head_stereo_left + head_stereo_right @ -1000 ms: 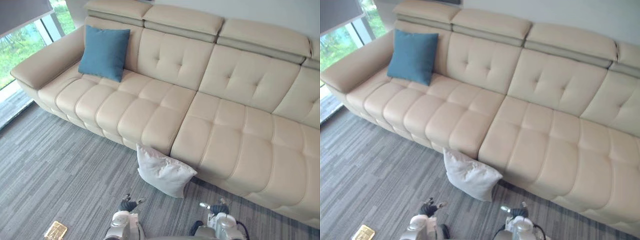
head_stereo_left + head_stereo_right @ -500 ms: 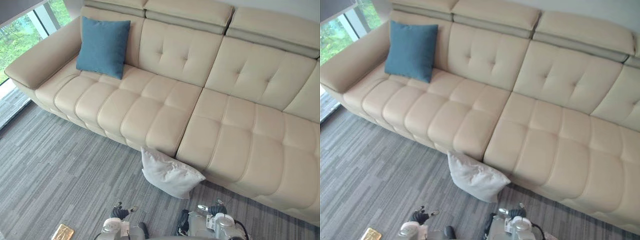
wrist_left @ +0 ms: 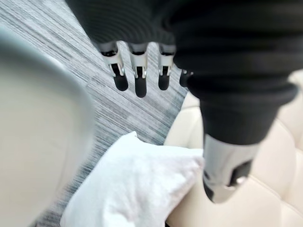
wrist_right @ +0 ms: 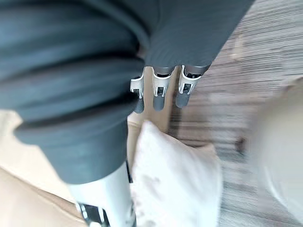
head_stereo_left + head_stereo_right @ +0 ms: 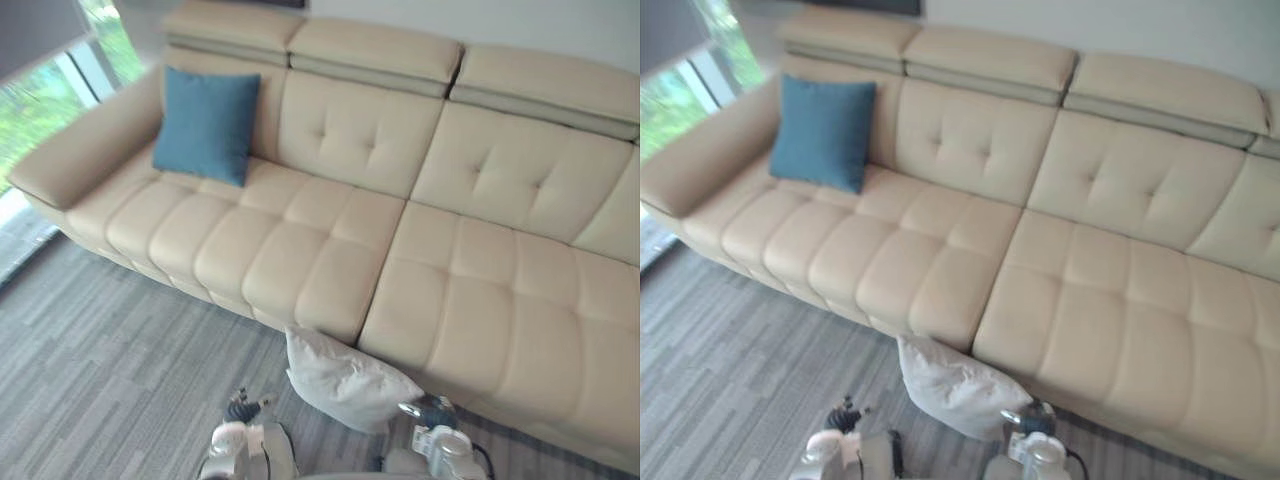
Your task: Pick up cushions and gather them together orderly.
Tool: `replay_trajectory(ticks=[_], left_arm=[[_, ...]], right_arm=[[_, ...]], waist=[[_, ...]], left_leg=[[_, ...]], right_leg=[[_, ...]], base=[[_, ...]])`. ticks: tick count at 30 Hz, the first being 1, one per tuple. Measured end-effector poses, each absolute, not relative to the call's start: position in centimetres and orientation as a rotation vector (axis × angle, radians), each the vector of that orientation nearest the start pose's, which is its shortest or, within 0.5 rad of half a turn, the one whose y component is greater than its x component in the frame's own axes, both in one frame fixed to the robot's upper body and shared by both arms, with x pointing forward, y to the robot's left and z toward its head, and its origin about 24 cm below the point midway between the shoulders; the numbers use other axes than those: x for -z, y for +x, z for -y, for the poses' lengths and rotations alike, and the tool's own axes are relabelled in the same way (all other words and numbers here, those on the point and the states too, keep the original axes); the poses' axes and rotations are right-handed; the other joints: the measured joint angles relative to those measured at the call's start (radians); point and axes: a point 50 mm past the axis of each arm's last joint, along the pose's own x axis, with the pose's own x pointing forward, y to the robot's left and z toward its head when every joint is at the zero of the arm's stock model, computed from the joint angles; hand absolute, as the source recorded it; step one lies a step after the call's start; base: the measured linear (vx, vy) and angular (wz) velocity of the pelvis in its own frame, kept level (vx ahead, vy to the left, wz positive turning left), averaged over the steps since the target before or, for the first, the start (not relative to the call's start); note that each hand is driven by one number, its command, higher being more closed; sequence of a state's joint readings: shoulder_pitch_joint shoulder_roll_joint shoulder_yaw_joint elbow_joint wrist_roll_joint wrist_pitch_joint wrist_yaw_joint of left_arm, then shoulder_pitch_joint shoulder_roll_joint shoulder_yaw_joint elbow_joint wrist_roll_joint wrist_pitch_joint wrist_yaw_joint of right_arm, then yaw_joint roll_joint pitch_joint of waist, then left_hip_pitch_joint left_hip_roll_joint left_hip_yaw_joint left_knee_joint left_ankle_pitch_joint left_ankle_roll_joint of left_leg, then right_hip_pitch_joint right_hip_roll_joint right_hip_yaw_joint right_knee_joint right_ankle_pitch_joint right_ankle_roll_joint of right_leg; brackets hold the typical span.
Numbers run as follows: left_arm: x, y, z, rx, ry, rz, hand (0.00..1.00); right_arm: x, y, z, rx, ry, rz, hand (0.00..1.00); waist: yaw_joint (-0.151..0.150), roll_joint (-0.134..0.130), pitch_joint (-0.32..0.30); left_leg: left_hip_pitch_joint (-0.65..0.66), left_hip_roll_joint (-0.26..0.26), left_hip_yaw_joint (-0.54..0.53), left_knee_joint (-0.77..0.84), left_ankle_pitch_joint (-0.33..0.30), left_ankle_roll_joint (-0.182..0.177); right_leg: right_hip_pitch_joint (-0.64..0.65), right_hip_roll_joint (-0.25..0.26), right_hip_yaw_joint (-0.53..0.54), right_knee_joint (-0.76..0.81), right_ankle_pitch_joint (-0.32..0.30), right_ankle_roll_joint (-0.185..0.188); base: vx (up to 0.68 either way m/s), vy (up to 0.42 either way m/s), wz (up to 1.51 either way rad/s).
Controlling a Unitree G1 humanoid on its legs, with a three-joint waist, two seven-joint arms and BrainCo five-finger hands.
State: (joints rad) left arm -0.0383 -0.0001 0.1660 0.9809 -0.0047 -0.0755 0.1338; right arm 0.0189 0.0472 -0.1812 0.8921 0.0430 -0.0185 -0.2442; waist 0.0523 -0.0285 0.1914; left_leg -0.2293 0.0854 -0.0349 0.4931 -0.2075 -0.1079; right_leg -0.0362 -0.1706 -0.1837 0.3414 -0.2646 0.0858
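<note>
A white cushion (image 5: 345, 380) lies on the grey carpet, leaning against the front of the beige sofa (image 5: 330, 240). A blue cushion (image 5: 205, 125) stands upright at the sofa's left end, against the backrest. My left hand (image 5: 240, 408) hangs low near the bottom edge, left of the white cushion and apart from it. My right hand (image 5: 432, 412) hangs just right of that cushion. In the left wrist view the fingers (image 3: 137, 78) are straight over the carpet, with the white cushion (image 3: 137, 184) beyond. In the right wrist view the fingers (image 4: 161, 92) are also straight and hold nothing, above the white cushion (image 4: 175, 179).
The sofa runs across the whole scene with tufted seats and headrests. Its left armrest (image 5: 80, 150) stands by a window (image 5: 40, 90). Grey striped carpet (image 5: 110, 350) stretches in front of the sofa on the left.
The camera has shifted, so the sofa sits lower in view. The white cushion now shows closer to my hands. Both hands stay low and hold nothing.
</note>
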Motion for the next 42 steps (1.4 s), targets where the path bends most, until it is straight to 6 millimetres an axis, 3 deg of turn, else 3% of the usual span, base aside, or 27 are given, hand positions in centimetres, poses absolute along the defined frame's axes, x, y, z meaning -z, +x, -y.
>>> replay_trajectory(ticks=[5,8,19,24,28,33,36,39,41,42], left_arm=[[14.1,15.5,-17.7,-0.266,-0.016,-0.888,0.0],[14.6,14.6,-17.5,-0.256,-0.003,-0.923,0.0],[14.9,13.8,-17.1,-0.286,-0.026,-0.952,0.0],[13.2,17.8,-17.5,-0.337,-0.056,-0.835,0.0],[10.6,21.6,-18.8,-0.396,-0.099,-0.693,0.0],[6.9,26.2,-20.0,-0.454,-0.157,-0.52,0.0],[3.1,29.9,-21.1,-0.475,-0.182,-0.382,0.0],[0.5,32.0,-21.6,-0.477,-0.176,-0.302,0.0],[-3.6,34.7,-22.2,-0.463,-0.152,-0.182,0.0],[-4.2,35.1,-22.3,-0.461,-0.147,-0.163,0.0]], right_arm=[[14.0,14.8,17.2,0.4,0.053,-0.908,0.0],[14.7,13.3,17.3,0.405,0.044,-0.965,0.0],[15.0,12.6,17.9,0.424,0.025,-0.993,0.0],[13.4,16.4,19.1,0.461,0.024,-0.889,0.0],[11.1,20.4,20.0,0.519,0.075,-0.757,0.0],[8.2,24.3,20.6,0.578,0.14,-0.618,0.0],[4.5,28.3,20.6,0.6,0.195,-0.471,0.0],[1.9,30.7,20.7,0.601,0.206,-0.385,0.0],[-2.3,33.8,20.6,0.603,0.268,-0.248,0.0],[-3.2,34.3,20.5,0.595,0.272,-0.223,0.0]], waist=[[0.001,0.0,-0.004],[0.0,0.001,-0.045],[-0.003,0.015,-0.083],[-0.002,0.014,0.02],[0.002,0.001,0.108],[0.002,-0.007,0.149],[0.0,-0.018,0.209],[-0.004,-0.02,0.244],[-0.009,-0.022,0.28],[-0.011,-0.021,0.292]], left_leg=[[0.058,0.006,0.077,-0.056,-0.019,0.016],[0.097,0.007,0.112,-0.112,-0.012,0.017],[0.131,0.011,0.128,-0.168,0.011,0.009],[-0.104,0.025,0.112,0.008,0.004,0.017],[-0.278,0.043,0.114,0.152,-0.045,0.019],[-0.485,0.052,0.112,0.229,-0.026,0.02],[-0.619,0.065,0.106,0.266,-0.01,0.03],[-0.698,0.067,0.102,0.283,0.008,0.03],[-0.827,0.076,0.097,0.336,0.017,0.041],[-0.845,0.076,0.094,0.347,0.017,0.042]], right_leg=[[-0.005,-0.004,0.071,-0.022,0.03,0.017],[-0.012,-0.007,0.106,-0.04,0.044,0.027],[-0.003,0.0,0.106,-0.048,0.054,0.031],[-0.261,0.0,0.12,0.181,0.04,0.009],[-0.445,0.009,0.161,0.315,-0.014,0.008],[-0.668,0.018,0.194,0.398,0.002,0.005],[-0.802,0.031,0.2,0.422,0.032,0.0],[-0.877,0.034,0.199,0.437,0.049,0.0],[-1.004,0.036,0.203,0.494,0.057,-0.005],[-1.02,0.037,0.203,0.504,0.059,-0.003]], base=[[-0.02,0.102,-0.44],[-0.02,0.012,-0.35],[0.02,-0.011,-0.03],[-0.16,-0.005,-0.03],[-0.25,0.002,-0.16],[-0.24,-0.007,-0.13],[-0.16,-0.01,-0.09],[-0.1,-0.012,0.01],[-0.07,-0.012,-0.01],[0.0,0.0,0.0]])
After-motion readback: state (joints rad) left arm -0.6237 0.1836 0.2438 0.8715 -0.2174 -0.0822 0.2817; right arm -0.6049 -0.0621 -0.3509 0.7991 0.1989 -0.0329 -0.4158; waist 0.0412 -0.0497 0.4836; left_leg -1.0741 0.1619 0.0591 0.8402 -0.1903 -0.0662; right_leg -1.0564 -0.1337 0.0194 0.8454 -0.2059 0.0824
